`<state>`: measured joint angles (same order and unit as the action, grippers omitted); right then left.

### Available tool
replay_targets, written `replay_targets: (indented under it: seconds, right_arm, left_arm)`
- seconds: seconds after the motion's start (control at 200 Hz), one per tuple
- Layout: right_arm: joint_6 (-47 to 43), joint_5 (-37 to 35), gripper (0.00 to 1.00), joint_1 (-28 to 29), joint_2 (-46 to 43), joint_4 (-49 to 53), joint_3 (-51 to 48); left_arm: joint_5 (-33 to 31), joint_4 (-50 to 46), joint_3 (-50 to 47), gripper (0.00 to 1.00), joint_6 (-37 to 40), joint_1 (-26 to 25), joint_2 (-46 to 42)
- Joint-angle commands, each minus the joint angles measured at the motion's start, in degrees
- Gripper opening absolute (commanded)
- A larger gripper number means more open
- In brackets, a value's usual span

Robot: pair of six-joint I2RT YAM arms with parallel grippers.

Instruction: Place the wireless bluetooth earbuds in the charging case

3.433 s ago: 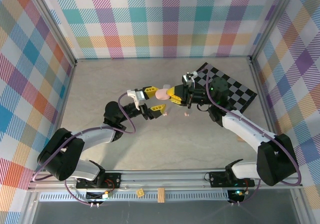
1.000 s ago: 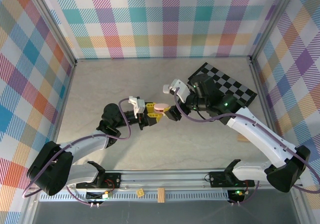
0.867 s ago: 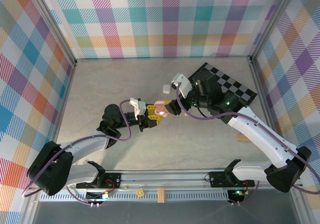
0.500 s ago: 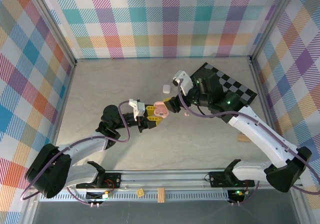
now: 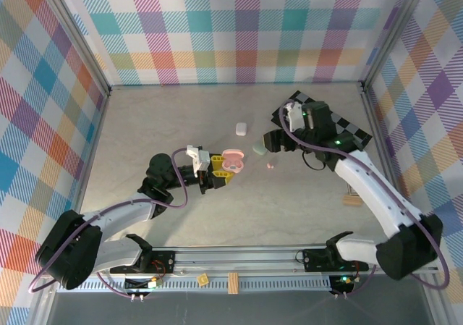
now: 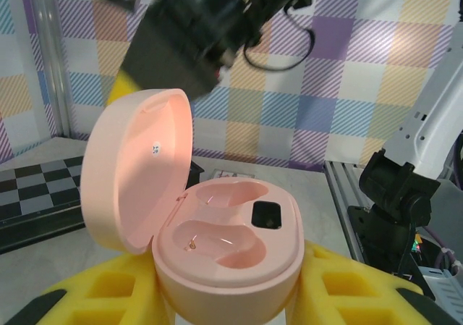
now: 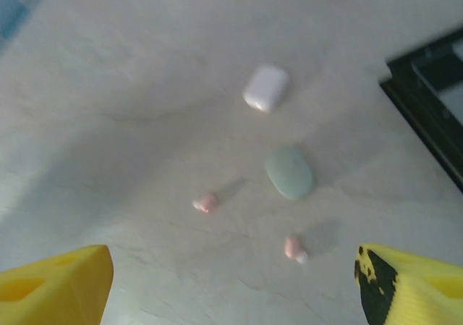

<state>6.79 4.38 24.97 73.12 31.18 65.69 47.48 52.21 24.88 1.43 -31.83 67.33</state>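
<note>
Two pink earbuds [image 7: 205, 203] [image 7: 294, 249] lie loose on the tabletop [image 7: 108, 122], well apart from the opened case.
My left fingers [image 5: 219, 174] are clamped on the pink charging case [image 6: 217, 245], which sits upright between them with its lid swung back and both wells bare. My right fingers [image 5: 273, 142] stand wide apart with nothing between them, hovering above the buds. Both buds rest near the mint case [image 7: 289, 173], touching neither it nor each other, and the white case [image 7: 266, 87] lies just beyond.
</note>
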Motion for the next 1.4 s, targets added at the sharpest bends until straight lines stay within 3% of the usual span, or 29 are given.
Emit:
replay_targets:
  seconds: [0.0, 0.24, 0.74, 1.395]
  right_arm:
    - [-1.3, -7.9, 0.87, 0.6, 4.6, 6.2, 1.8]
    - [-4.3, -13.7, 0.86, 2.9, 15.8, 7.6, 4.4]
    - [-5.4, -26.0, 0.51, 8.8, 34.6, 12.9, 12.1]
    - [-6.4, -29.9, 0.37, 11.9, 43.4, 16.1, 17.1]
  left_arm:
    - [0.5, -0.7, -0.5, 0.36, 1.9, 0.0, -1.9]
    - [0.4, -3.7, -0.8, 0.36, 2.7, 0.0, -3.5]
    - [-0.7, -13.0, 0.1, 0.37, 7.2, 0.0, -8.0]
    - [-0.5, -14.8, 1.0, 0.37, 8.4, 0.0, -7.7]
